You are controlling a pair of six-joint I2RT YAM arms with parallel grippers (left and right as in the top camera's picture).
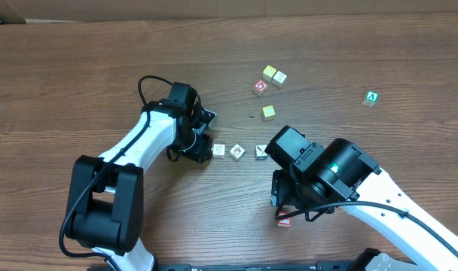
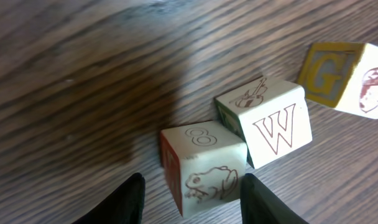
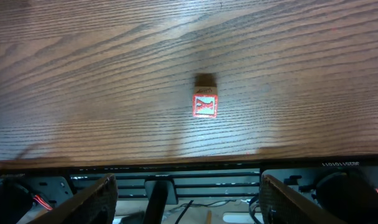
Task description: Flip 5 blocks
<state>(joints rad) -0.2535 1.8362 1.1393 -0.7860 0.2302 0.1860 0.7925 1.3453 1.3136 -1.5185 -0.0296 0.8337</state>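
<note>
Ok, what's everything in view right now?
printed blocks: three, pale, row at table centre
lone block: one, pale with red print, near front edge
plain cubes: three, yellow or cream, far centre
red-ring cube: one, among the plain cubes
green cube: one, far corner, apart
table: one, brown wood
left gripper: open, fingers flanking the row's nearest block
right gripper: open, empty, near the lone block

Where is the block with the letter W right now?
In the left wrist view, the W block lies right of centre, beside the frog block, with the G block further right.
</note>
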